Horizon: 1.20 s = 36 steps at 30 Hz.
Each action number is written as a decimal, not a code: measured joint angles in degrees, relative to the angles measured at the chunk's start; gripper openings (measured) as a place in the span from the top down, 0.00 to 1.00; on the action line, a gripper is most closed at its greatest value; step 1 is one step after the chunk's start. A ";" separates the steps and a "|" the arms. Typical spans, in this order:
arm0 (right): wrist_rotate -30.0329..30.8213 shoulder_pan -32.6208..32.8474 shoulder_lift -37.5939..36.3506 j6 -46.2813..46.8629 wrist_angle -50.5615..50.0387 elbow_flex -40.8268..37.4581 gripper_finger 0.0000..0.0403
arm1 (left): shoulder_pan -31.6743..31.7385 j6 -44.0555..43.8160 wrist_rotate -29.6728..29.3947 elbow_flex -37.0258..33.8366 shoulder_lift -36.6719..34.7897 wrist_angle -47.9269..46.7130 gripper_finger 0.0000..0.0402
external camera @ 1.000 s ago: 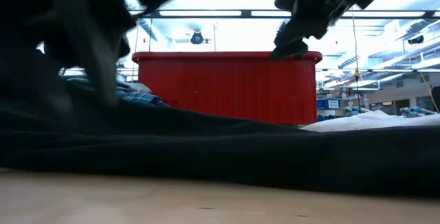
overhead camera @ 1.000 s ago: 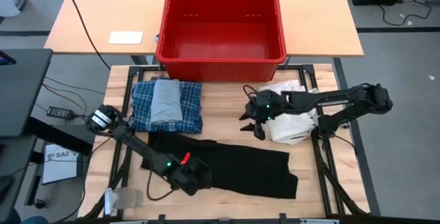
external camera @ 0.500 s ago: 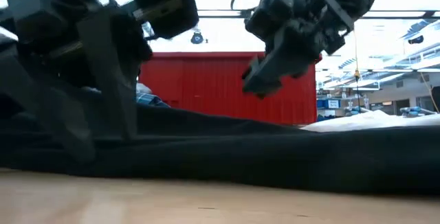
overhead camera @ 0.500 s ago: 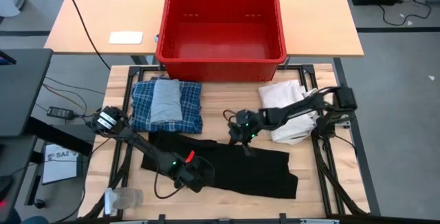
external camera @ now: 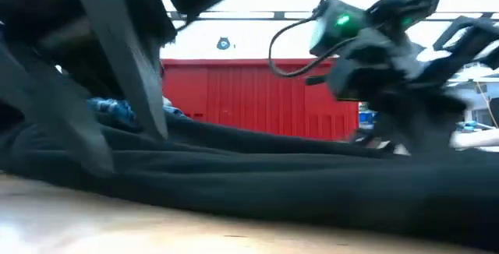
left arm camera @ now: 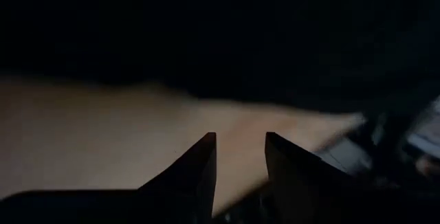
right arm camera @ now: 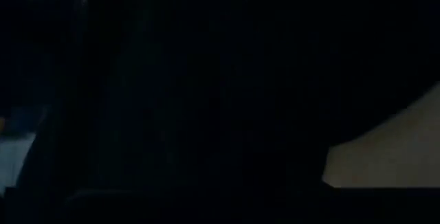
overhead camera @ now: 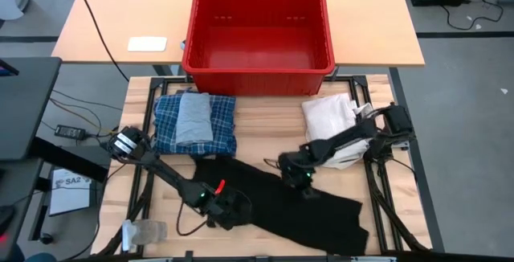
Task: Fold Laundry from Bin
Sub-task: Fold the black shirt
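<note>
A black garment [overhead camera: 265,202] lies spread across the near half of the table. Left of the middle, a folded blue plaid shirt [overhead camera: 218,121] lies flat with a light grey piece [overhead camera: 193,117] on top. The red bin [overhead camera: 259,66] stands empty at the far edge. My right gripper [overhead camera: 303,188] is down on the black garment's far edge, shut, and its wrist view shows mostly dark cloth. My left gripper [overhead camera: 233,211] is at the garment's near left edge. Its fingers [left arm camera: 206,162] are open, with bare table showing between them. My right gripper meets the black garment at its far edge [overhead camera: 299,175], right of the middle, slanting down from the table's right side. The gripper itself hides the place of contact, so the kind of hold cannot be told. The garment lies flat on the table.
A white fabric bag [overhead camera: 329,117] lies at the right, under the right arm. A clear plastic item [overhead camera: 144,231] sits at the near left corner. A small white object [overhead camera: 147,43] lies on the far table beside the bin.
My right gripper has come down from above the white bag toward the near edge, tipped steeply downward, and landed on the black garment. The whole garment has slid toward the table's right and near edges, still flat on the wood.
</note>
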 joint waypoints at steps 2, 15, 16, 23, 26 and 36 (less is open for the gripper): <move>2.26 3.06 -2.89 2.40 -1.96 -0.29 0.95 | -1.61 -0.47 -0.53 1.03 -0.08 0.83 0.68; 23.73 -1.85 -18.13 14.08 3.16 0.94 0.60 | -4.93 2.77 -11.46 7.75 0.84 -8.26 0.62; 21.67 -3.23 -17.71 14.83 3.35 0.92 0.57 | -4.88 2.17 -11.05 7.71 1.02 -8.27 0.61; 13.64 -7.77 -15.31 16.52 3.62 0.85 0.38 | -3.22 -1.83 -4.81 7.70 1.07 -12.39 0.47; 13.76 -7.76 -15.35 16.16 4.60 0.85 0.32 | -1.89 -1.24 -3.51 7.76 1.07 -16.32 0.42; 11.01 -8.21 -15.37 15.99 4.33 0.88 0.28 | 3.70 -2.52 4.55 7.78 1.63 -26.83 0.37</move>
